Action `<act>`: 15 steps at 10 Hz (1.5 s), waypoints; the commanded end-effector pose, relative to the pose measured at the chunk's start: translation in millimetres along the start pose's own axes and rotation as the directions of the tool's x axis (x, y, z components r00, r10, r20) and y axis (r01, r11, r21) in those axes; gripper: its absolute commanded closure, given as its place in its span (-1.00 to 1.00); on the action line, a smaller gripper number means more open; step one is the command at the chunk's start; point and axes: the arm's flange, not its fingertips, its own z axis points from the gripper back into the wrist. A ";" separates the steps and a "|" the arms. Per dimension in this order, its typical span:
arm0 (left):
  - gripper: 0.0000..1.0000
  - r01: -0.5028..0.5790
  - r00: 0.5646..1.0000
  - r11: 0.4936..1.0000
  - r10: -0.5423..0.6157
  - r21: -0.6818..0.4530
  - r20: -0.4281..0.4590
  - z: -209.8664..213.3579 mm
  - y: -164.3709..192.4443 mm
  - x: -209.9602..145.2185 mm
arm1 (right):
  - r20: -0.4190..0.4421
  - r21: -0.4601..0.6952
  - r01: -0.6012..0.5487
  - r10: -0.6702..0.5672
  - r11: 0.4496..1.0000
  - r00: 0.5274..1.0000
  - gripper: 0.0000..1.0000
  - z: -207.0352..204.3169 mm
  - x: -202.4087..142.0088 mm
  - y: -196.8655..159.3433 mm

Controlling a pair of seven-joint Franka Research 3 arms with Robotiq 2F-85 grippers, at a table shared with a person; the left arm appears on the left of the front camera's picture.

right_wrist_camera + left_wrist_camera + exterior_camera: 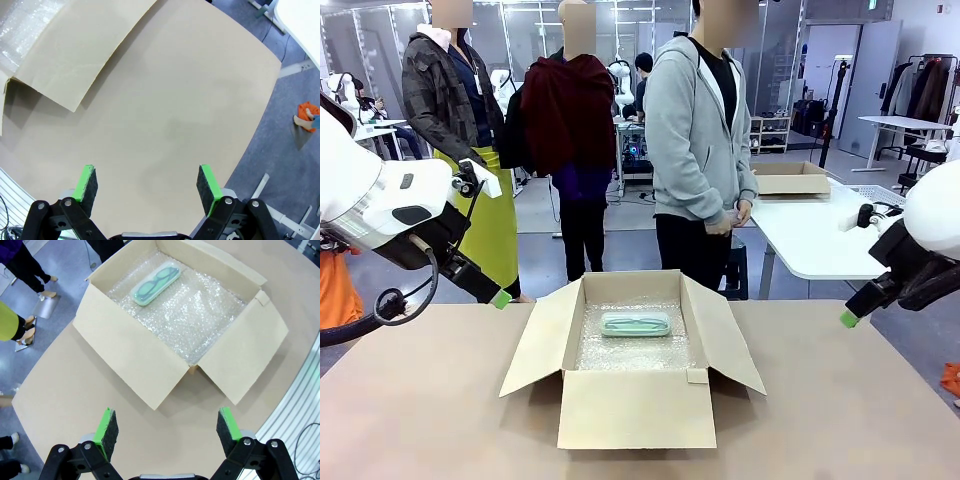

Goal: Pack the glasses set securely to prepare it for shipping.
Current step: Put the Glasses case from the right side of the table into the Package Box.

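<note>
- Your mint green case (pixel 635 323) lies flat inside the open cardboard box (pixel 635 405), on the bubble wrap (pixel 630 352) that lines the floor.
- Its long axis runs side to side, parallel to the table's (pixel 420 400) far edge; the ends point to the table's left and right edges.
- It sits close to the box's far wall, about centred between the side walls. A pair of glasses shows through the lid in the left wrist view.
- The box is mid-table, all four flaps folded outward.
- Your left tool (pixel 167 427) is spread wide and held in the air near the table's far left corner, apart from the box, with its wrist camera looking down at the case.
- Your right tool (pixel 147 182) is spread wide too, over bare table near the right edge, with a box flap (pixel 75 50) at its view's upper left.
- A person (pixel 705 130) stands at the far edge, hands together in front.
</note>
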 end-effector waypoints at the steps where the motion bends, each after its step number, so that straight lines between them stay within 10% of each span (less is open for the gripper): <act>1: -1.00 0.005 1.000 1.000 -0.005 0.006 0.001 1.4 1.1 -0.4 | -0.007 0.005 -0.001 0.001 1.000 1.000 -1.00 1.3 0.9 0.0; 15: -1.00 0.005 1.000 1.000 -0.005 0.006 0.001 1.4 1.1 -0.4 | -0.007 0.005 -0.001 0.001 1.000 1.000 -1.00 1.3 0.9 0.0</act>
